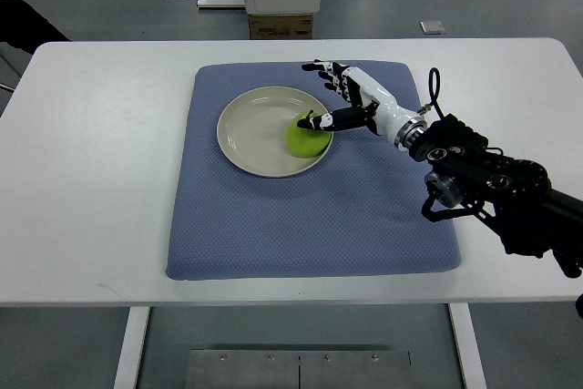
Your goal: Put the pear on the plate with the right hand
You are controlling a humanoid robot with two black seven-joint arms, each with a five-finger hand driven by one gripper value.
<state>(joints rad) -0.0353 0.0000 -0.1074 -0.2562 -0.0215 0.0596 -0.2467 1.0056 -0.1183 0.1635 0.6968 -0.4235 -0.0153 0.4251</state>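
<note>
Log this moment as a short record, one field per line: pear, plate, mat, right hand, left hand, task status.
pear: green pear lying on the plate, near its right rim
plate: cream round plate on the mat, upper middle
mat: blue mat on the white table
right hand: right hand beside the pear, fingers spread, thumb close to the fruit; contact cannot be told
left hand: not in view
task status: pear already on plate, hand not yet pulled away

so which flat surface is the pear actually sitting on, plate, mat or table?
The cream plate: the green pear sits at its right rim, beside the right hand. Blue mat and white table lie underneath.
</note>
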